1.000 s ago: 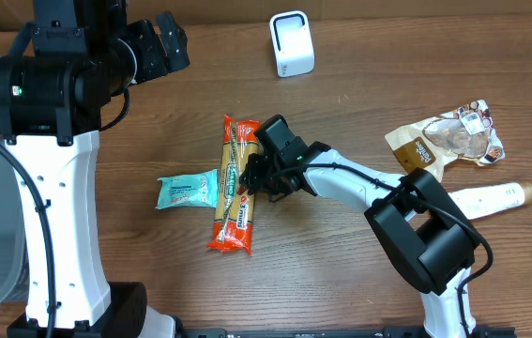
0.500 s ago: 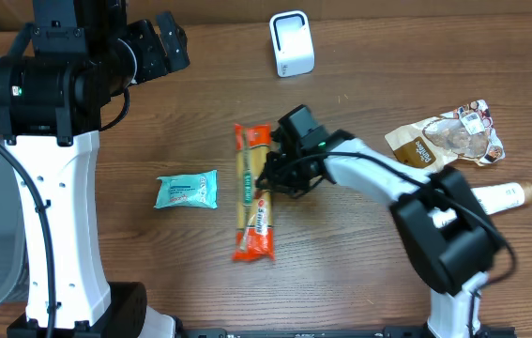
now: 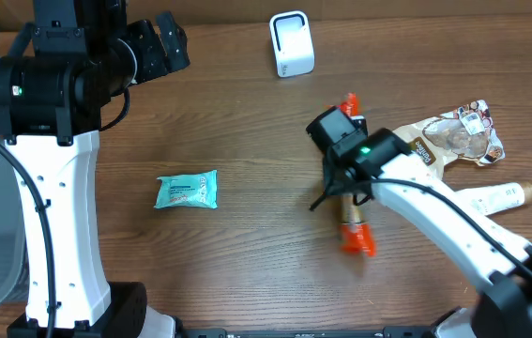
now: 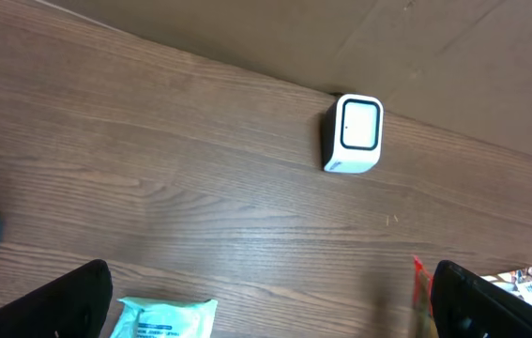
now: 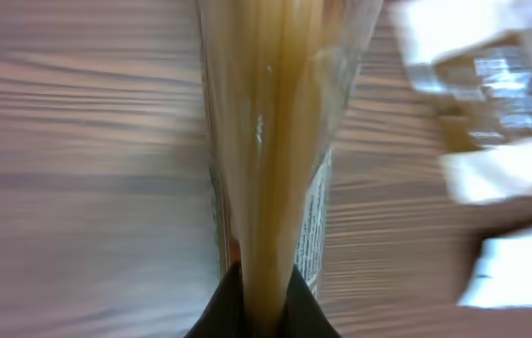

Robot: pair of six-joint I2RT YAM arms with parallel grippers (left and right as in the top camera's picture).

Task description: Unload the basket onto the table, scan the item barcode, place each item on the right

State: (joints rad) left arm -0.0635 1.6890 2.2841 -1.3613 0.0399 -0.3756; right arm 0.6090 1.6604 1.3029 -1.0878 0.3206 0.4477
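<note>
From my station, the right gripper [image 3: 342, 191] is clenched on the spaghetti packet [image 3: 358, 238], grasping it across its middle. In the right wrist view the two dark fingers [image 5: 231, 302] pinch the clear film at the bottom of the frame, and the pale strands of the packet [image 5: 270, 141] run straight away from the camera. From overhead the packet lies lengthwise, near to far, right of the table's [image 3: 247, 272] centre. One orange end pokes out on the far side of the gripper and the other on the near side. That part of the picture is smeared, so I cannot tell whether the packet rests on the wood or hangs just above it. The white scanner [image 3: 291, 44] stands upright at the far edge, to the left of the packet's far end and well apart from it. The left wrist camera looks down on the scanner [image 4: 353, 134] too. The left gripper [image 3: 168, 41] sits high at the far left with its jaws spread wide and nothing between them, and its fingers [image 4: 54, 302] frame the lower corners of its own view. A teal packet [image 3: 188, 191] lies flat on the left half of the table. A snack bag [image 3: 448, 139] and a white tube [image 3: 491, 198] lie to the right of the held packet.
</note>
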